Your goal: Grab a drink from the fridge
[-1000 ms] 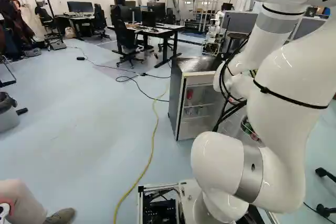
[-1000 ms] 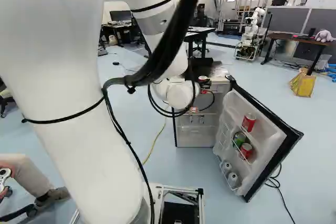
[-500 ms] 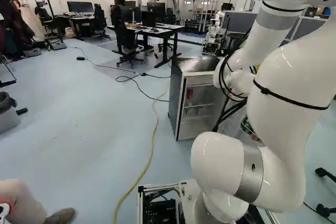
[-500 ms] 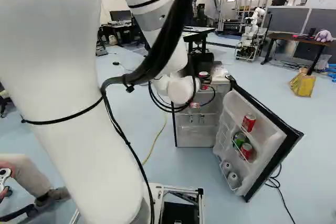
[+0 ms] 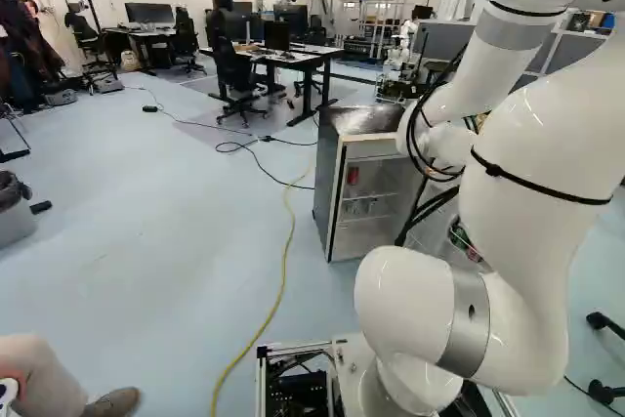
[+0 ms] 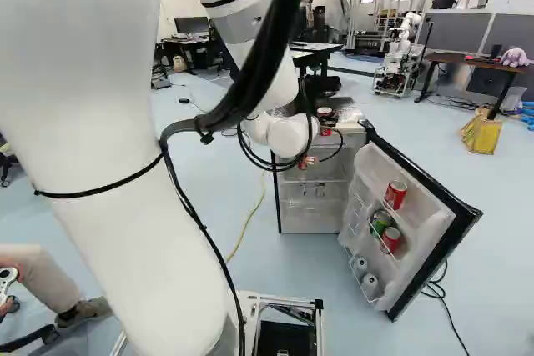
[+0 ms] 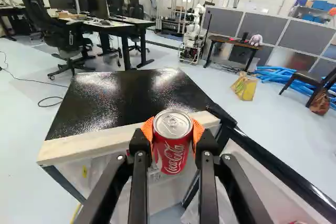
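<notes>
Clamping a red can (image 7: 173, 150), fingers (image 7: 198, 130) parted to its width, fridge top (image 7: 123, 95) ahead, open door (image 6: 423, 235) alongside.

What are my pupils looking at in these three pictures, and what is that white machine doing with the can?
The machine is a robot arm on a moving base. The left and right base views look ahead past it, from behind on either side; both show one scene. The wrist view looks along its jaws, which are closed on a red drink can, one orange pad on each side. The can is upright, by the front edge of the fridge's black top. In the right base view the fridge door stands open, its racks holding two more red cans and a green one.
</notes>
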You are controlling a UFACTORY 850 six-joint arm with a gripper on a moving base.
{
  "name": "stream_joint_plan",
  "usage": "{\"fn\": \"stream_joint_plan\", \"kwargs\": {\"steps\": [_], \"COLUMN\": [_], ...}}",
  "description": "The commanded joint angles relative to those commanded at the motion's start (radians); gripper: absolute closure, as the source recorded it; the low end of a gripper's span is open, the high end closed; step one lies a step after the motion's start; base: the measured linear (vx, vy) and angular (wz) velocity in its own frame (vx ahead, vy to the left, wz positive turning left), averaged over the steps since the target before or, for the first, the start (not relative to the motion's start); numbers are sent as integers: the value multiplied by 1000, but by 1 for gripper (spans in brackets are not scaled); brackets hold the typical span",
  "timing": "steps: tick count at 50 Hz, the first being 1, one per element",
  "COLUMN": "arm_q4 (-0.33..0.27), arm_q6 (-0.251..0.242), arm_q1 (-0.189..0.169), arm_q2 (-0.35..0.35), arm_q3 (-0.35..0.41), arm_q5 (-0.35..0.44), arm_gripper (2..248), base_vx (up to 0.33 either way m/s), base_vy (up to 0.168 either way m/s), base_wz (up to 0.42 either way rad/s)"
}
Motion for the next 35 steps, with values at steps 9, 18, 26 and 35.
{"fn": "stream_joint_plan", "kwargs": {"steps": [9,18,26,35], "arm_q4": [5,5,6,6], "arm_q6": [0,0,0,0], "arm_q1": [6,14,21,29], "arm_q2": [-14,-29,-41,-55], "arm_q3": [-16,-32,-45,-60], "arm_q5": [-6,-11,-16,-22], "arm_gripper": [157,157,157,157], "base_vx": [0,0,0,0], "base_vy": [0,0,0,0], "base_wz": [0,0,0,0]}}
